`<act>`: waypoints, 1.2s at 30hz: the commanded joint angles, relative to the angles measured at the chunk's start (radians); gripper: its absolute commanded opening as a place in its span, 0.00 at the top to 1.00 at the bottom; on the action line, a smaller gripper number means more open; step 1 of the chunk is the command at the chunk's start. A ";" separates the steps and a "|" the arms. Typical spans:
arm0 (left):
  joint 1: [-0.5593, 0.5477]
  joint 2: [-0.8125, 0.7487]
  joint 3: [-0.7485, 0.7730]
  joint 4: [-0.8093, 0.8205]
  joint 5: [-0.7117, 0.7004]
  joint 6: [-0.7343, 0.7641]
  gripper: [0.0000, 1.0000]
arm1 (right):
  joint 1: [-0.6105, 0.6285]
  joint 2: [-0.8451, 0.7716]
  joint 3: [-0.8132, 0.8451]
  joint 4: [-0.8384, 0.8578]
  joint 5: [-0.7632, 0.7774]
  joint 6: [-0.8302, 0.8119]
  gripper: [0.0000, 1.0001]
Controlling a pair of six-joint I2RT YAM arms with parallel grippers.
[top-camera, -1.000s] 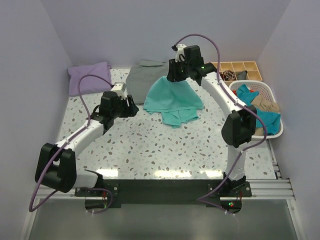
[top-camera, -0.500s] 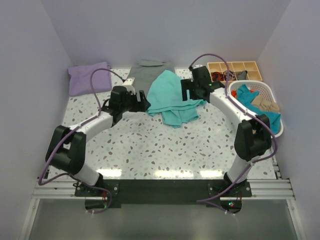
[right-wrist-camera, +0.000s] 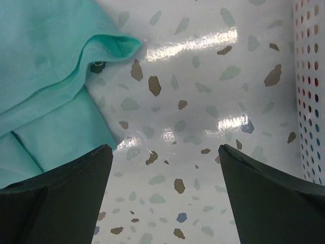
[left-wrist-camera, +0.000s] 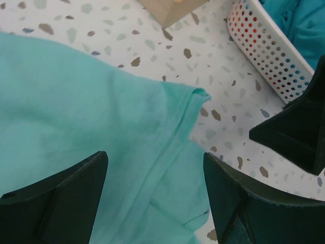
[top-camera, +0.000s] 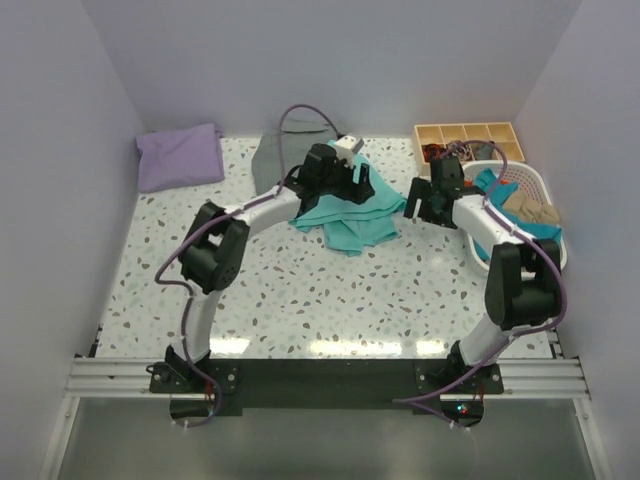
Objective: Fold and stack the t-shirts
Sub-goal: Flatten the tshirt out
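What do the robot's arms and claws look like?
The left arm and right arm have white links joined by chunky black joints. A purple cable loops loosely along each arm. The left claw and right claw are matte black, each with two broad, wedge-shaped fingers.

Pale lilac walls (top-camera: 330, 60) enclose a speckled terrazzo table (top-camera: 300, 290) on three sides; bright reflections (top-camera: 330, 347) streak its near edge.
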 commanded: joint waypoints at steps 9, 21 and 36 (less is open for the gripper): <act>-0.154 0.182 0.284 -0.109 -0.147 0.388 0.17 | -0.009 -0.330 -0.076 -0.054 0.185 0.029 0.09; -0.243 0.323 0.390 -0.043 -0.257 0.525 0.15 | -0.009 -0.471 -0.082 -0.085 0.154 0.035 0.07; -0.277 0.476 0.537 0.075 -0.415 0.570 0.13 | -0.008 -0.432 -0.115 -0.064 0.105 0.041 0.07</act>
